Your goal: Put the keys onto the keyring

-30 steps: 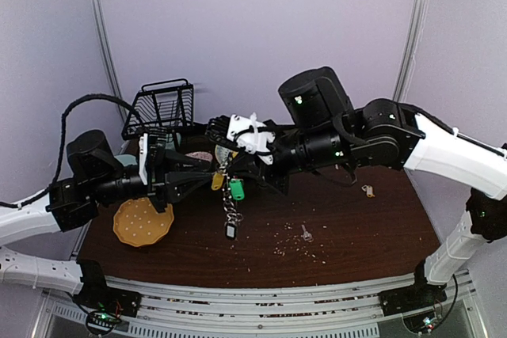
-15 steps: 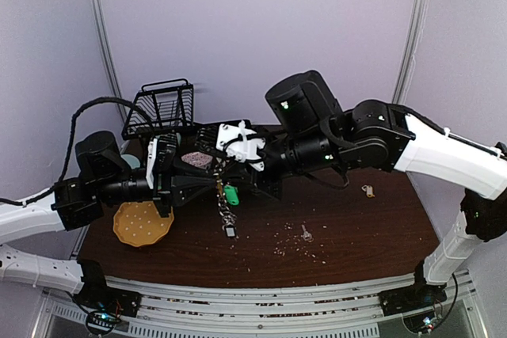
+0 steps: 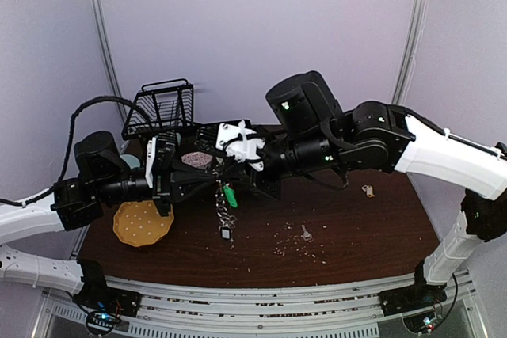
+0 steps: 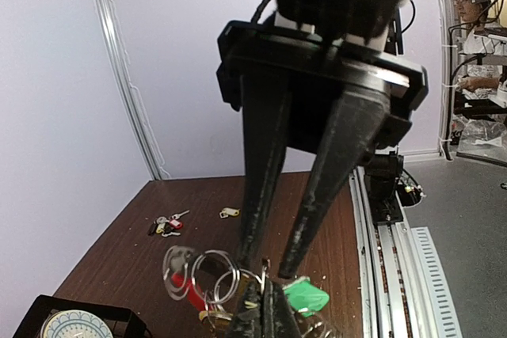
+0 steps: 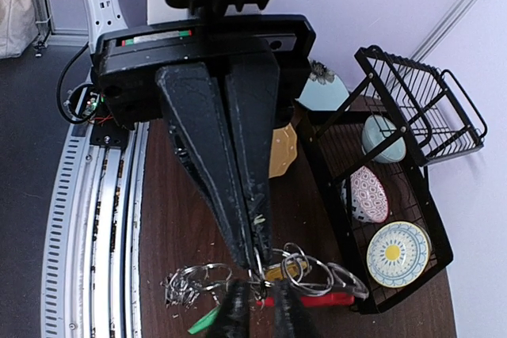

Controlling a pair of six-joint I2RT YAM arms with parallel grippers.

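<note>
Since a second ago, both arms have been drawn closer together over the surface (image 3: 356, 235), the left jaws have been closed, and the yellow tag that showed beside the green one is no longer seen from above. The keyring (image 5: 309, 275) is held in mid-air between the two arms. Its red clip (image 5: 305, 301) lies under the rings, and its chain (image 3: 226, 215) hangs down beside a green-tagged key (image 3: 230, 193). The left jaws are pressed together on the bunch at the rings. The right jaws are parted by a narrow gap just beside them, and whether they touch the metal cannot be told. A hand-over of the bunch to the left arm is judged to be in hand, with no key being threaded yet. Loose keys (image 4: 166, 225) are left on the surface, well apart from the bunch. Next, the ring would need to be steadied by the left arm and a loose key fetched by the right.
</note>
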